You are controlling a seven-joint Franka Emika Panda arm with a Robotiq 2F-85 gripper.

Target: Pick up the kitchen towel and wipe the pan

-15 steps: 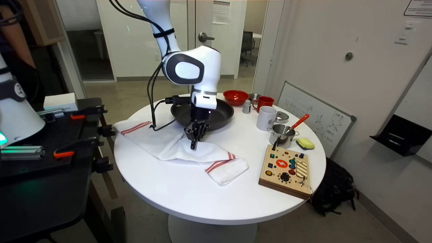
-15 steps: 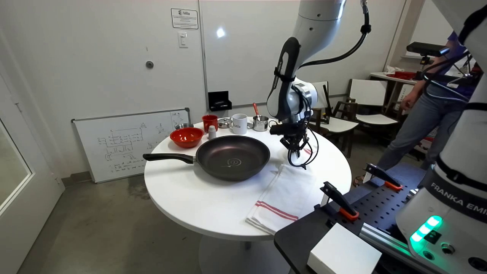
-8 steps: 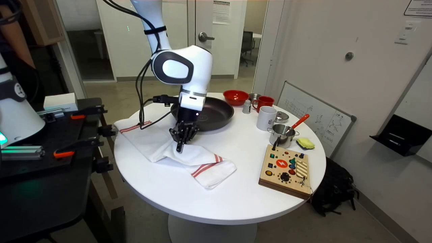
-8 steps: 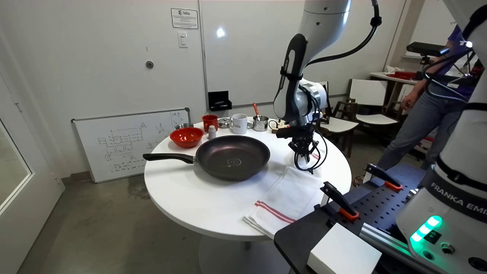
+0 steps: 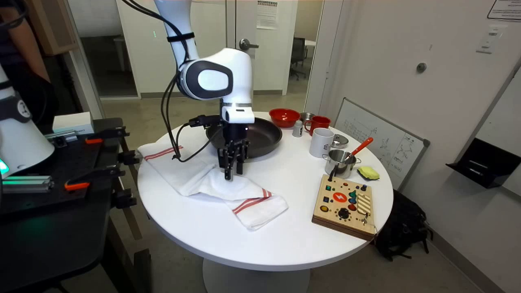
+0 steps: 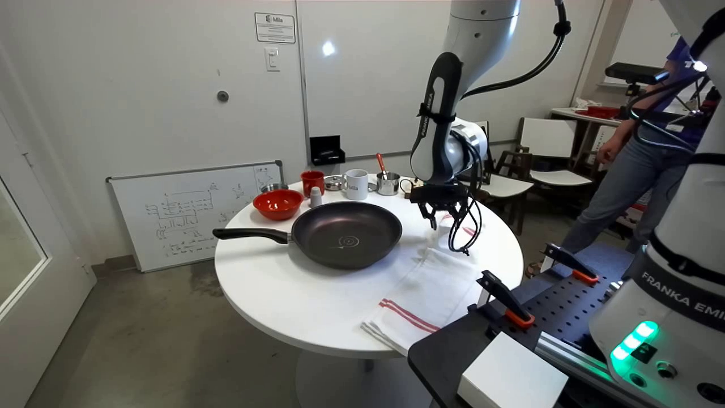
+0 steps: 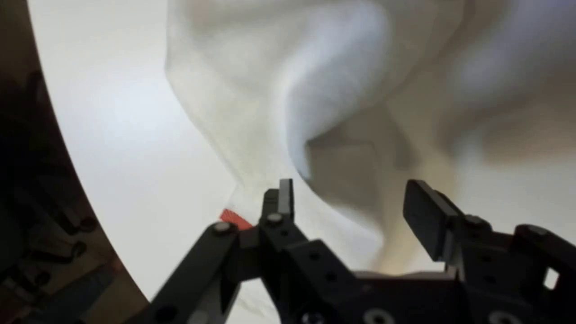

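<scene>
Rumpled across a round white table, a white fabric kitchen towel with thin red stripes, bunched in the middle, one striped end by the surface's edge, the other folded askew farther in. Just beside, open side up, a round black shallow frying pan with long straight handle pointing at the edge.

The tabletop lies open between towel and wooden board.

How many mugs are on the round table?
2: a red mug near the shaker, and a white mug near the pot. Both exterior views show no others.
</scene>
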